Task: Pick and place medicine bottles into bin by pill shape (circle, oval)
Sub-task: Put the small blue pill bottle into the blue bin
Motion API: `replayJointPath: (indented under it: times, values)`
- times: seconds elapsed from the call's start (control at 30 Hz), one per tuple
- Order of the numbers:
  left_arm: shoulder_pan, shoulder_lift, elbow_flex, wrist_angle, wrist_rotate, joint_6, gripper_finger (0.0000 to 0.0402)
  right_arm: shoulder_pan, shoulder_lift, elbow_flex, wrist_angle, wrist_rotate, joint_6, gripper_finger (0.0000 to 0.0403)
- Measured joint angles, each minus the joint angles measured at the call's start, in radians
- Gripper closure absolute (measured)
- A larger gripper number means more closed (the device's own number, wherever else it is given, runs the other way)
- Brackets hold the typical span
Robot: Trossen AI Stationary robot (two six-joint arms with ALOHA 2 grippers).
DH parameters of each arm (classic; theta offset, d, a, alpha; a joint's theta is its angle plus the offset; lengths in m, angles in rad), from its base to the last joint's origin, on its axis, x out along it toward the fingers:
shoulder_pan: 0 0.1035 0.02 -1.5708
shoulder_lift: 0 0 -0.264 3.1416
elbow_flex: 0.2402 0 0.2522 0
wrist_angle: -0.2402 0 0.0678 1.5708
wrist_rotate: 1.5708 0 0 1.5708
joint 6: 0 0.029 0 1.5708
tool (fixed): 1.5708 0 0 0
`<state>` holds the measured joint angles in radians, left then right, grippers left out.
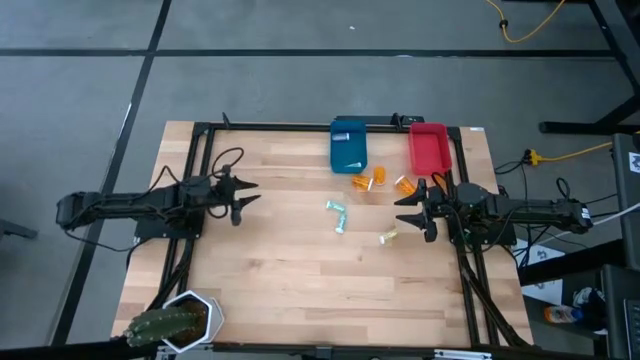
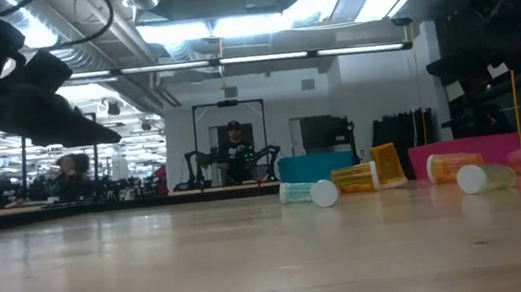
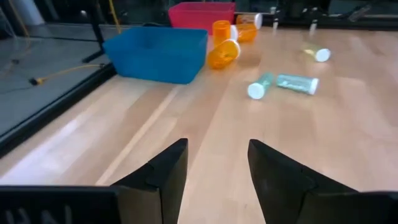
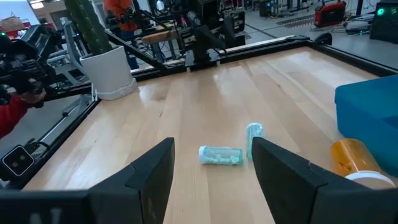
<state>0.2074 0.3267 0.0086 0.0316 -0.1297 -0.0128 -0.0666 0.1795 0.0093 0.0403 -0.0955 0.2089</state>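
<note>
1. Left gripper (image 1: 248, 197) is hovering at the table's (image 1: 300, 290) nine o'clock side, jaws spread, holding nothing.
2. Right gripper (image 1: 407, 211) is hovering at three o'clock, jaws spread, empty.
3. Medicine bottles (image 1: 337, 213) are lying between both grippers, untouched, toward twelve o'clock near the blue bin (image 1: 349, 146) and red bin (image 1: 427, 148).

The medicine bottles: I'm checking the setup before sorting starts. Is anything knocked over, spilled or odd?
Most bottles lie on their sides, loose on the table: two teal bottles, a clear one, orange ones by the blue bin. No pills spilled. Both grippers hold nothing.
</note>
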Motion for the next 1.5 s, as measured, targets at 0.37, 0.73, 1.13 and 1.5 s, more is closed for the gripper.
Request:
replayJointPath:
  times: [0.37, 0.73, 1.13, 1.5]
  values:
    - [-0.001, -0.009, 0.000, -0.016, 0.076, -0.031, 0.0239, 0.000, 0.005, 0.000, 0.072, 0.074, 0.093, 0.0186]
    - [-0.001, -0.009, 0.000, -0.018, 0.092, -0.006, 0.0239, 0.000, 0.304, 0.238, -0.111, 0.101, 0.124, 0.0186]
    - [-0.001, -0.007, 0.000, -0.015, 0.058, -0.034, 0.0239, 0.000, 0.928, 0.722, -0.572, 0.102, 0.105, 0.0186]
    - [-0.001, -0.007, 0.000, -0.015, 0.058, -0.036, 0.0239, -0.004, 1.309, 1.003, -0.588, 0.098, -0.056, 0.0186]
